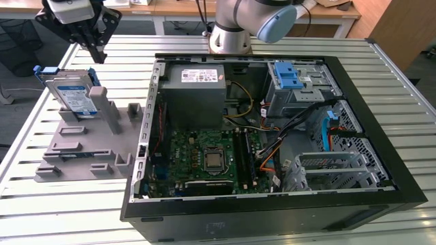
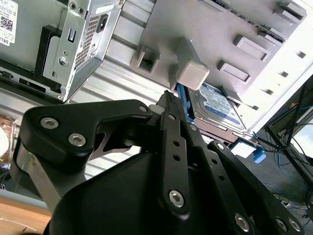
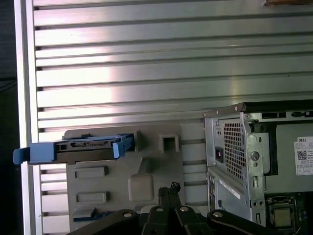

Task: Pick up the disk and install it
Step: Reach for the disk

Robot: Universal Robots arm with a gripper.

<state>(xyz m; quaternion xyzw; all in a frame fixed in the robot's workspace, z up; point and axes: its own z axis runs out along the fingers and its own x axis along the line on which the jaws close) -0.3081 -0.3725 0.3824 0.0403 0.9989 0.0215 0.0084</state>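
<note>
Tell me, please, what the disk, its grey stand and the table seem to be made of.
The disk: silvery metal casing with a dull sheen; its frame looks like blue moulded plastic. The stand: matt grey, probably plastic. The table: ribbed, reflective slats, likely aluminium.

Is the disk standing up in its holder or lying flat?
Standing on edge: the disk rests upright in the grey holder, seen edge-on in the first wrist view.

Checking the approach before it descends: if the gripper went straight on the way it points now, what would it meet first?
The gripper would likely meet the grey fixture beside the disk, near its tall post; depth is unclear.
</note>
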